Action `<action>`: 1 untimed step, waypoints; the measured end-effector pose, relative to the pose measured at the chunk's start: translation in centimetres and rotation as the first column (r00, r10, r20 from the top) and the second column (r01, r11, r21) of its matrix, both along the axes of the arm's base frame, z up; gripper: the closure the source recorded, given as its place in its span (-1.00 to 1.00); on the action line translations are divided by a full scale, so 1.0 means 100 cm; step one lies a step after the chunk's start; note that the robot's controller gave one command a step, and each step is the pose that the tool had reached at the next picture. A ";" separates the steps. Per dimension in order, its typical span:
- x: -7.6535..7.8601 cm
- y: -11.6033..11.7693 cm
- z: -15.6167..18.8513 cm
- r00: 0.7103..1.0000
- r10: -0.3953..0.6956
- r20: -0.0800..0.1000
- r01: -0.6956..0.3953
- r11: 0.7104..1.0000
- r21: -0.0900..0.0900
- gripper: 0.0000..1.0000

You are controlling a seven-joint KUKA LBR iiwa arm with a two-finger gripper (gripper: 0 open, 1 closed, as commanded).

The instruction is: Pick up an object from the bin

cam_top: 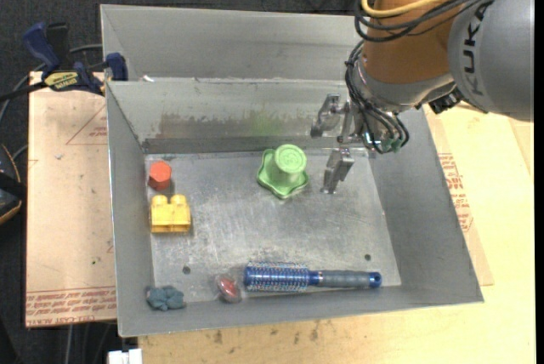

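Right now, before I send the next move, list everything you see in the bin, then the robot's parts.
bin: one, grey metal, holds all the things below
cup-shaped toy: one, green, centre, toward the back wall
small block: one, red, left side
toy brick: one, yellow, left side, just in front of the red block
hairbrush: one, blue, lying along the front wall
small ball: one, reddish, at the brush's left end
lump: one, blue-grey, front left corner
pincer: one, dark metal, just right of the green toy, nothing seen in it
arm: one, grey with an orange cover, reaching in from the right
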State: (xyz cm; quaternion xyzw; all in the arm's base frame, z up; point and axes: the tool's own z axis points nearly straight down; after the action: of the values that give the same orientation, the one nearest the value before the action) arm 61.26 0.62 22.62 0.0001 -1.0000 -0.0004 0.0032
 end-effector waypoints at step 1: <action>-0.008 0.023 -0.087 1.000 0.015 0.008 -0.015 1.000 0.001 -1.00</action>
State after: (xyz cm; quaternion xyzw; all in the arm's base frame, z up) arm 60.44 2.90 13.94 0.0075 -1.0000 -0.0006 -0.0008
